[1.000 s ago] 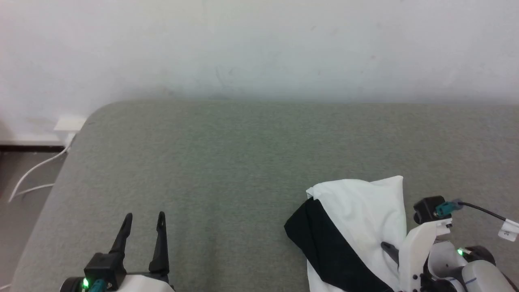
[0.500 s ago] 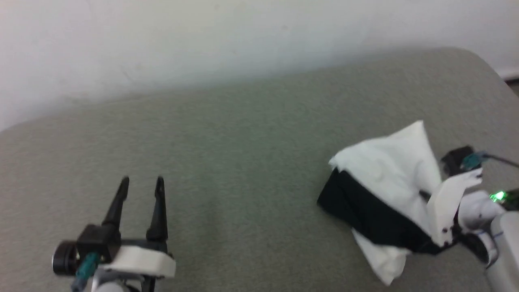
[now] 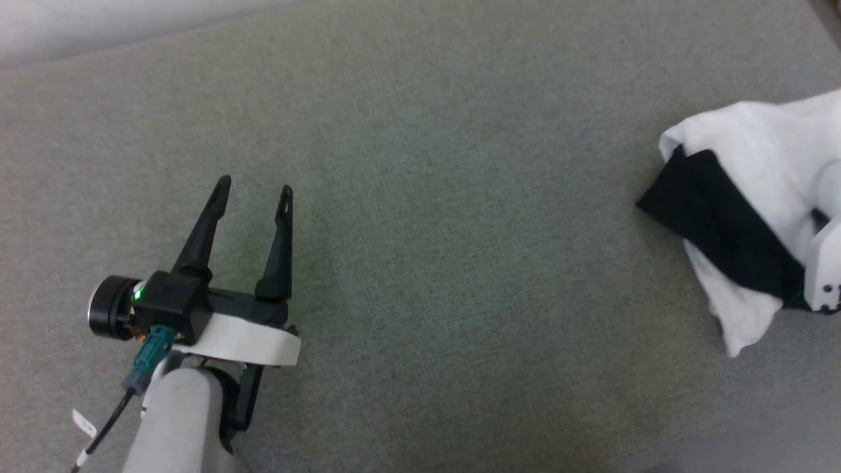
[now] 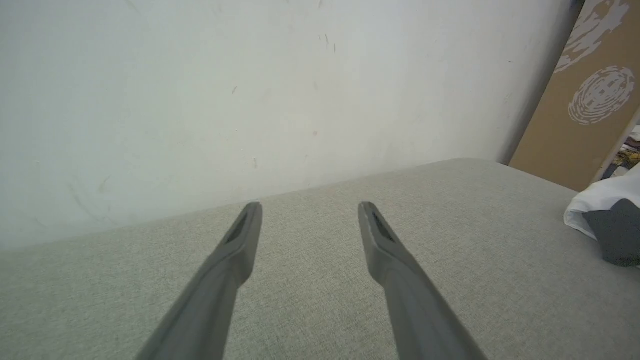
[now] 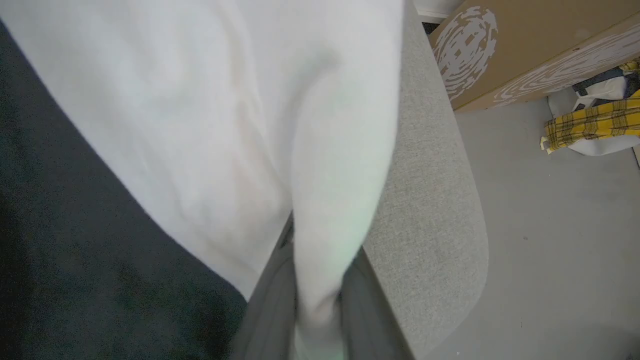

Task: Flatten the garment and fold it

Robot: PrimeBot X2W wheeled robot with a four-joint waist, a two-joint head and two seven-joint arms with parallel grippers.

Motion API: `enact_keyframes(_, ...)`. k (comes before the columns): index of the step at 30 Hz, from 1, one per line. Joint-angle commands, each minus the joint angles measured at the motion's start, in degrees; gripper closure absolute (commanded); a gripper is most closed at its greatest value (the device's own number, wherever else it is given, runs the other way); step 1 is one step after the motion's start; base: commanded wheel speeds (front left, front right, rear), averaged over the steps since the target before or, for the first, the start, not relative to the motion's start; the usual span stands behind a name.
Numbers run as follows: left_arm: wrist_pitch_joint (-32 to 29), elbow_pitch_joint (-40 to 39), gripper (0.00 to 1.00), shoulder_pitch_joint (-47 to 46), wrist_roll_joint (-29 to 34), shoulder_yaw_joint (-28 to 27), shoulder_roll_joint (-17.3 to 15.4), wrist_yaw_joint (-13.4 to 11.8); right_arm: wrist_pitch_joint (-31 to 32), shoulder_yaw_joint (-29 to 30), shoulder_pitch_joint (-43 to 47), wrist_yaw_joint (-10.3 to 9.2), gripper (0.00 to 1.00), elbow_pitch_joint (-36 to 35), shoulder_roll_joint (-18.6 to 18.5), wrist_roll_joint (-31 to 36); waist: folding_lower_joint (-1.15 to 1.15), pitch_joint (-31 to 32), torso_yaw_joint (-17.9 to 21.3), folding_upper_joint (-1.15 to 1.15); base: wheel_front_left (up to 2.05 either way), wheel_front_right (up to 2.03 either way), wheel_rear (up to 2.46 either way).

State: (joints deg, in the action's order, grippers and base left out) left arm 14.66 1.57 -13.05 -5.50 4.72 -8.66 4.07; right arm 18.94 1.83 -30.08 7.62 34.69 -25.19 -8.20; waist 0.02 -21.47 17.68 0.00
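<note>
The garment (image 3: 755, 157), white with a black sleeve (image 3: 716, 223), lies bunched at the right edge of the head view. My right gripper (image 5: 320, 250) is shut on a white fold of it; in the right wrist view the cloth drapes over both fingers (image 5: 270, 305) and hides their tips. In the head view the right gripper's white mount (image 3: 824, 269) shows beside the cloth. My left gripper (image 3: 255, 186) stands open over bare cushion at the lower left, far from the garment. In the left wrist view the left gripper (image 4: 310, 207) holds nothing, and the garment (image 4: 607, 192) lies off to the right.
The work surface is a grey-green padded cushion (image 3: 460, 230) against a white wall (image 4: 250, 90). Its rounded edge (image 5: 450, 240) drops to the floor right beside the garment. A cardboard box (image 5: 530, 45) and a yellow plaid cloth (image 5: 590, 122) are on the floor there.
The head camera has tilted down and turned, so the whole picture has shifted. The right gripper still holds the garment, now at the right edge. The left gripper stays open.
</note>
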Motion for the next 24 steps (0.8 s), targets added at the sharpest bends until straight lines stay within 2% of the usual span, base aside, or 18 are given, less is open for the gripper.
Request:
enact_keyframes(1, 0.2, 0.1, 0.0, -0.9, 0.2, 0.0, -0.1, 0.3, -1.4, 1.0, -1.4, -0.13, 1.0, 1.0, 0.3, 1.1, -0.02, -5.1, 0.5, 0.0, 0.0, 0.0, 0.0)
enact_keyframes(2, 0.2, 0.2, 0.0, -1.1, 0.1, 0.0, 0.0, 0.3, -2.2, 2.0, -1.8, -0.13, 0.92, 2.0, 0.5, 2.0, -0.02, -5.3, 0.2, 0.0, 0.0, 0.0, 0.0)
enact_keyframes(3, 0.2, 0.3, 0.0, -1.2, 0.0, -0.1, 0.0, 0.2, -3.3, 2.7, -2.1, -0.13, 0.35, 2.8, 0.8, 3.0, -0.02, -5.4, -0.2, 0.0, 0.0, 0.0, 0.0)
enact_keyframes(4, 0.2, 0.4, 0.0, -1.2, -0.2, -0.2, 0.0, 0.1, -4.7, 3.5, -2.5, -0.13, 0.0, 3.4, 1.1, 4.1, -0.02, -5.4, -0.5, 0.0, 0.0, 0.0, 0.0)
enact_keyframes(10, 0.3, 1.5, 0.0, -0.4, -0.9, -0.9, 0.1, -0.3, -12.2, 9.0, -2.1, -0.13, 0.0, 6.7, 2.4, 10.8, -0.02, -3.3, -1.9, 0.0, 0.0, 0.0, 0.0)
enact_keyframes(15, 0.3, 2.2, 0.0, 1.3, -1.5, -1.1, 1.4, -0.7, -18.5, 14.2, 2.9, -0.13, 0.0, 5.4, 2.8, 16.5, -0.02, 1.2, -3.8, 0.0, 0.0, 0.0, 0.0)
enact_keyframes(18, 0.3, 2.8, 0.0, 3.0, -2.3, -1.5, 2.4, -1.0, -21.4, 16.5, 7.9, -0.13, 0.0, 2.2, 4.0, 19.3, -0.02, 4.8, -5.4, 0.0, 0.0, 0.0, 0.0)
enact_keyframes(24, 0.3, 3.7, 0.0, 7.4, -3.7, -2.9, 4.1, -2.4, -23.8, 16.2, 18.8, -0.13, 0.0, -8.4, 9.9, 18.8, -0.02, 11.8, -9.1, 0.0, 0.0, 0.0, 0.0)
